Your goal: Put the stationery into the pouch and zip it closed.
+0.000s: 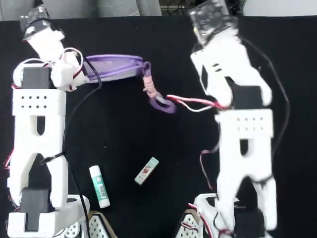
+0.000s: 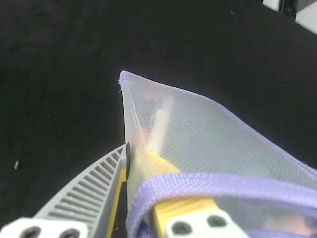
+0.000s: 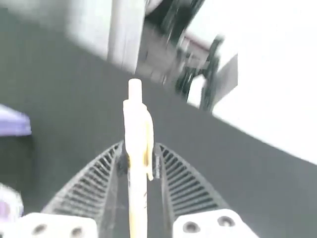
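Pinching the purple-trimmed clear mesh pouch [image 1: 111, 67] near the far-left corner of the surface [image 1: 148, 139], the left hand [image 2: 131, 158] steadies it for loading; the right hand [image 3: 138, 148] grips a cream plastic pen [image 3: 136, 129], which next needs steering into the pouch's mouth.

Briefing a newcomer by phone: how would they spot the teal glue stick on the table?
On the black table, look between the two arms' bases. The teal glue stick lies nearest the left arm, longer and slimmer than the red-marked eraser beside it.
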